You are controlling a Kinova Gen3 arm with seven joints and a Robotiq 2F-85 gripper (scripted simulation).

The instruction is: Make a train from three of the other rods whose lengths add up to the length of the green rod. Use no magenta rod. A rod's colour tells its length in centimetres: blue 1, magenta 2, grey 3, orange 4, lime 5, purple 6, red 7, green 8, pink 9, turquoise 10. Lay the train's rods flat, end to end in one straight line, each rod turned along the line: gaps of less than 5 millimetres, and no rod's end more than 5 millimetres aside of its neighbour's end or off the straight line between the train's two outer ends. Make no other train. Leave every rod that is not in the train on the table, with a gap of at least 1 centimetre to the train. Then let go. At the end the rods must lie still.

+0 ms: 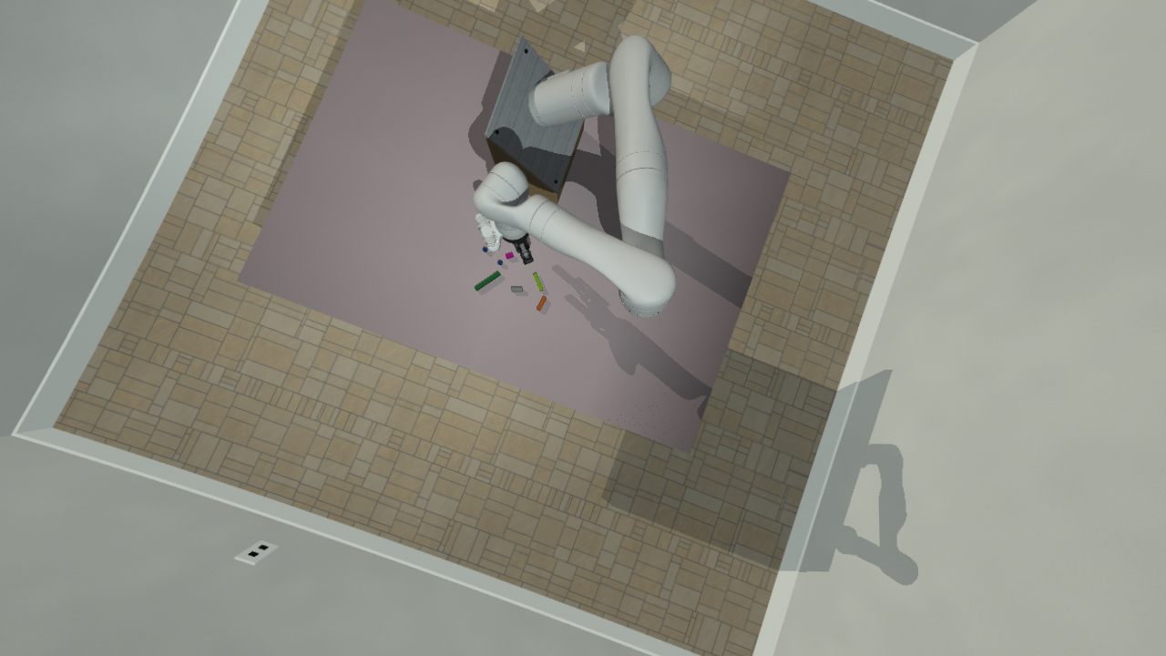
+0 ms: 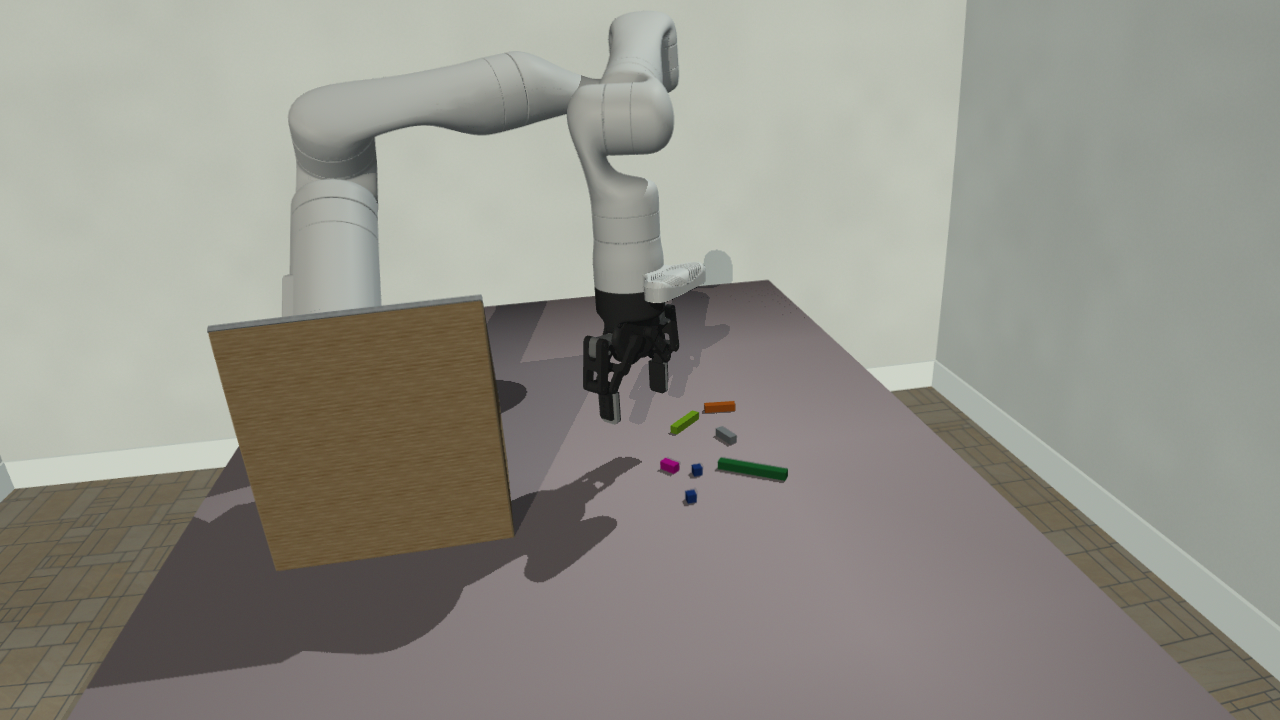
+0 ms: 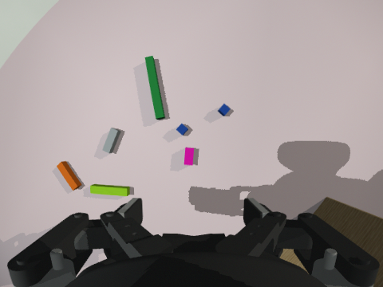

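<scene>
My gripper (image 2: 635, 407) (image 3: 193, 210) is open and empty, above the table beside the rods. The green rod (image 1: 487, 281) (image 2: 752, 469) (image 3: 155, 88) is the longest. The grey rod (image 1: 516, 289) (image 2: 725, 435) (image 3: 112, 140), orange rod (image 1: 541, 303) (image 2: 719, 406) (image 3: 69, 175) and lime rod (image 1: 537, 281) (image 2: 684, 422) (image 3: 109, 190) lie apart, turned differently. One blue rod (image 1: 499, 262) (image 2: 696, 469) (image 3: 182, 129) lies between the green rod and the magenta rod (image 1: 509, 255) (image 2: 669, 465) (image 3: 189, 156). The other blue rod (image 1: 485, 250) (image 2: 690, 496) (image 3: 224, 109) lies farther out. All lie flat, none touching.
The arm's base stands on a wooden block (image 1: 537, 114) (image 2: 362, 434) (image 3: 355, 211) on the table (image 1: 350, 187) (image 2: 805, 608). The block rises beside the gripper. The arm's shadow crosses the table near the magenta rod.
</scene>
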